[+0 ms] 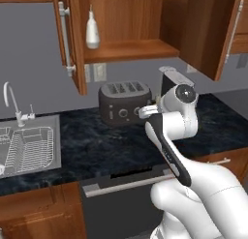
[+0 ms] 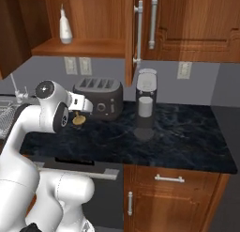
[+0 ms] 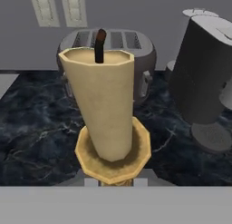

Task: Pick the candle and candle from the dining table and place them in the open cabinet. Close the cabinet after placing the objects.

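Gripper [image 2: 80, 114] pinching the taper candle [image 3: 103, 105] by its gold candlestick, held above the black marble counter [image 2: 178, 137]. Toaster [image 3: 136, 51] just beyond it. Open cabinet [image 1: 131, 50] up above, white bottle [image 1: 92, 32] on its shelf.

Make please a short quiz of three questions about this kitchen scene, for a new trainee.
1. True or false: the reddish-brown wooden wall cabinet has its doors open.
2. What does the tool hold? A) the pale taper candle on a gold round-based candlestick B) the dark grey four-slot toaster C) the white tapered bottle
3. Fill in: the white tapered bottle stands on the cabinet's inner ____.

Key: 1 true; 2 A; 3 shelf.
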### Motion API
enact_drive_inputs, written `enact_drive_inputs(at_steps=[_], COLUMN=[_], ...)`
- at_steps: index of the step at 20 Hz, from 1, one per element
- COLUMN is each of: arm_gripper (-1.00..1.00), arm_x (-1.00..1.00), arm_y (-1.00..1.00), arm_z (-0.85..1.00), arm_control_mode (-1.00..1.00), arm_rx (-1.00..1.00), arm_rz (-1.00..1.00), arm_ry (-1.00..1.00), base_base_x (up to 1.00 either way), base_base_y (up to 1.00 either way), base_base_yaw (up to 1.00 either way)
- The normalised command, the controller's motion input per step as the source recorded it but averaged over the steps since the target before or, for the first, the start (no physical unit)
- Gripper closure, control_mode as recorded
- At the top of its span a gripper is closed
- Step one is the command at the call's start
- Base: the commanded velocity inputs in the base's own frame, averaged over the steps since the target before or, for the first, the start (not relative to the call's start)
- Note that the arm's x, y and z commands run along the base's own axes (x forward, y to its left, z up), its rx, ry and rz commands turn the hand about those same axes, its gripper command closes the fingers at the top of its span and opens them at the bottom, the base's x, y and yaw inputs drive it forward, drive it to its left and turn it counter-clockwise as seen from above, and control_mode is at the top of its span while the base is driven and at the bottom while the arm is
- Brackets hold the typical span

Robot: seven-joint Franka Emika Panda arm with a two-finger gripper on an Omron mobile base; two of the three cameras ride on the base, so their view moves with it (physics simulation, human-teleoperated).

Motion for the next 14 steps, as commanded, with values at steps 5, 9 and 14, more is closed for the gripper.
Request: enact_drive_inputs(at_steps=[5, 9, 14], arm_gripper=[1.00, 1.00, 1.00], arm_x=[0.00, 0.00, 0.00], arm_y=[0.00, 0.00, 0.00], arm_z=[0.00, 0.00, 0.00], arm_control_mode=[1.00, 1.00, 1.00], arm_rx=[0.00, 0.00, 0.00], arm_rz=[0.00, 0.00, 0.00], arm_ry=[0.00, 0.00, 0.00], base_base_x=[0.47, 0.37, 0.41], base_base_y=[0.00, 0.00, 0.00], base_base_yaw=[0.05, 0.04, 0.02])
